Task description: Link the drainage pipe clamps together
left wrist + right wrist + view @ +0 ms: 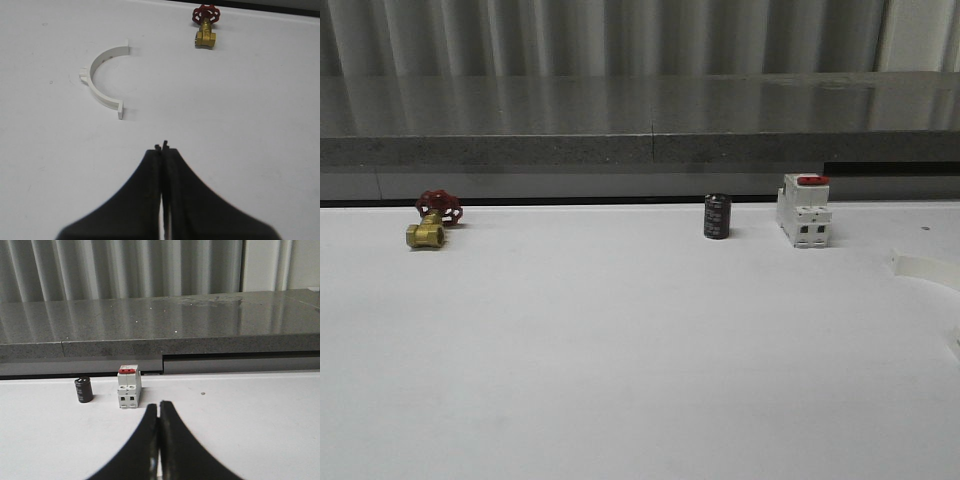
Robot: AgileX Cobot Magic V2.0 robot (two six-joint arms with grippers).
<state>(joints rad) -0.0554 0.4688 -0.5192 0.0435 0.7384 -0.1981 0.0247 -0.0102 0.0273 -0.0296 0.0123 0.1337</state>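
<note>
**Both grippers shut and empty, clamp halves lying apart**

The left gripper (163, 146) hung above the white bench (620, 360) with its black fingers (145, 185) pressed together, nothing between them. Ahead of it in the left wrist view lay one drainage pipe clamp half (102, 80), a white semicircular strip resting flat on the bench, a small lug on its outer curve and a flat tab at each end. It lay well clear of the fingertips. Beyond it stood a brass valve (205, 37) with a red handwheel, which the front view showed near the bench's far left edge.

The right gripper (159, 403) also had its fingers (180, 450) closed tip to tip, holding nothing. Past them in the right wrist view stood a white breaker (129, 389) with a red switch on top, and just beside it a small dark cylinder (83, 389), both near the bench's back edge.

In the front view, a white curved piece (923, 268) showed at the right border, cut off by the frame; it looked like the second clamp half, though too little was visible to be sure.
</note>
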